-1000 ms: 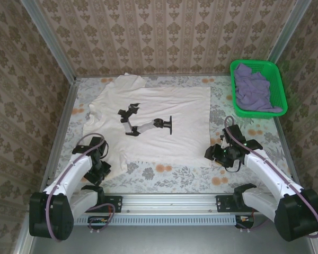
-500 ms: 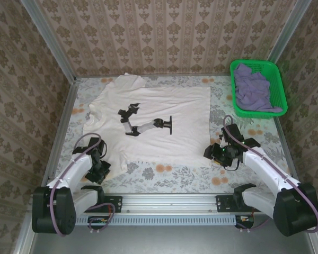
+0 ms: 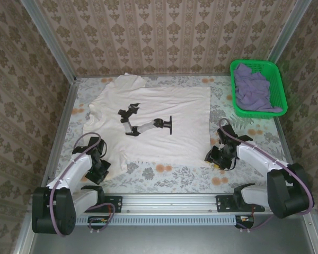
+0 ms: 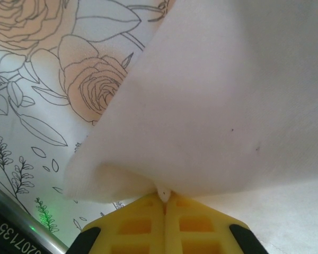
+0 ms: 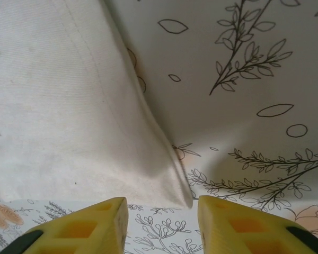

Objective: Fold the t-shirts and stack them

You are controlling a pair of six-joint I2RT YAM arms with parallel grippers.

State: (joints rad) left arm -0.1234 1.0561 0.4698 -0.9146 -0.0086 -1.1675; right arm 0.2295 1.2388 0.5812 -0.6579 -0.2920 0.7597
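Since the earlier frame, the right arm has been lowered toward the cream shirt, spread sideways across the desk. Its near edge is clenched by the left fingers; its hem corner lies just ahead, between the parted right fingers.

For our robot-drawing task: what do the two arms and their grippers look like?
The left arm and right arm have white shells, black joints and bases, and a mauve cable looping along each. The left gripper and right gripper have yellow fingers with moulded rectangular recesses.
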